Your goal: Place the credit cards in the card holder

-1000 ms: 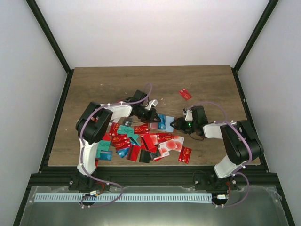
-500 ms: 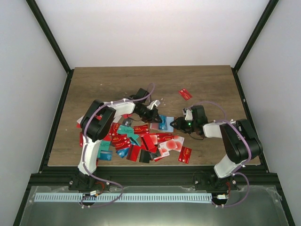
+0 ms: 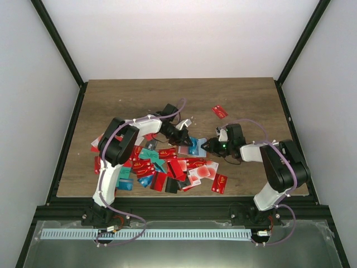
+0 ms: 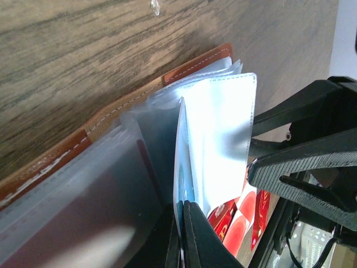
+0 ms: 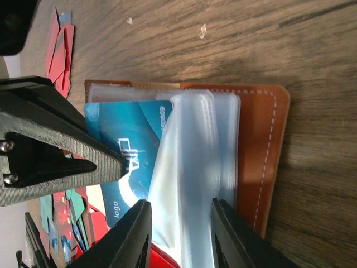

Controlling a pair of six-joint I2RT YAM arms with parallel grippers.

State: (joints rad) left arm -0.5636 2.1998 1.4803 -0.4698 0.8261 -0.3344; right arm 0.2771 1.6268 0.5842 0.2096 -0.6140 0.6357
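The brown card holder (image 3: 193, 147) lies open on the table between my two grippers, its clear sleeves fanned up. In the right wrist view its stitched leather cover (image 5: 259, 145) is on the right. My left gripper (image 3: 183, 139) is shut on a blue credit card (image 4: 187, 187) and holds it edge-on among the sleeves. That card (image 5: 131, 139) lies partly under a sleeve. My right gripper (image 5: 178, 223) is partly closed around the bunched sleeves at the holder's near edge. Many credit cards (image 3: 167, 167), mostly red, lie in a heap in front of the holder.
One red card (image 3: 220, 111) lies alone at the back right and another (image 3: 219, 183) near the front edge. The heap spreads left to about (image 3: 97, 148). The wooden table (image 3: 128, 100) is ringed by a black frame and white walls.
My left arm has shifted a little to the right. The right gripper has stayed in place on the sleeves.
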